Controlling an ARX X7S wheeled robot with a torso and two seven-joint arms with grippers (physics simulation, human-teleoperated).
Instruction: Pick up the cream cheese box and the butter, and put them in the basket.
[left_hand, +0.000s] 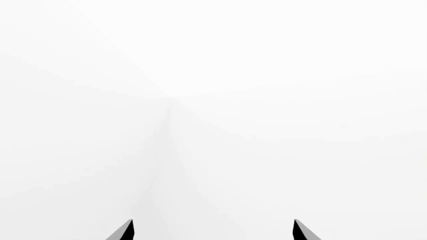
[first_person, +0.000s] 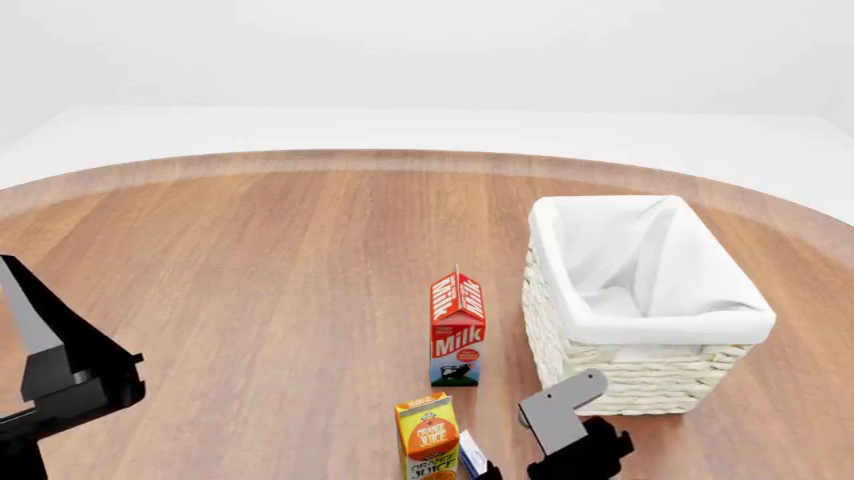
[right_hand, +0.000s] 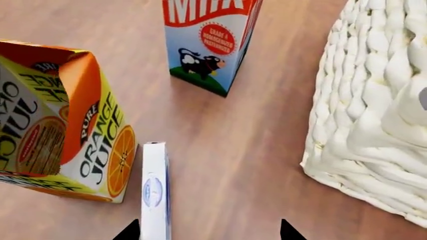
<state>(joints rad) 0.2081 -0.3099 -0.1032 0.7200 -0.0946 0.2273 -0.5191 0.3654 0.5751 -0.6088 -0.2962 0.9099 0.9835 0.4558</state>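
The cream cheese box (right_hand: 154, 189) stands on its thin edge on the wooden table, touching the orange juice carton. It lies between my right gripper's (right_hand: 210, 231) open fingertips, close to one of them. In the head view only a sliver of the cream cheese box (first_person: 469, 455) shows, with the right arm just beside it. The basket (first_person: 654, 326) stands at the right, its woven wall (right_hand: 373, 100) near the right gripper. My left gripper (left_hand: 213, 231) is open and faces blank white, with nothing between its fingers. The butter is out of view.
An orange juice carton (first_person: 427, 438) stands at the near edge and a red milk carton (first_person: 457, 330) behind it, left of the basket. Only the orange juice (right_hand: 60, 115) carton crowds the box. My left arm (first_person: 60, 372) is low at far left.
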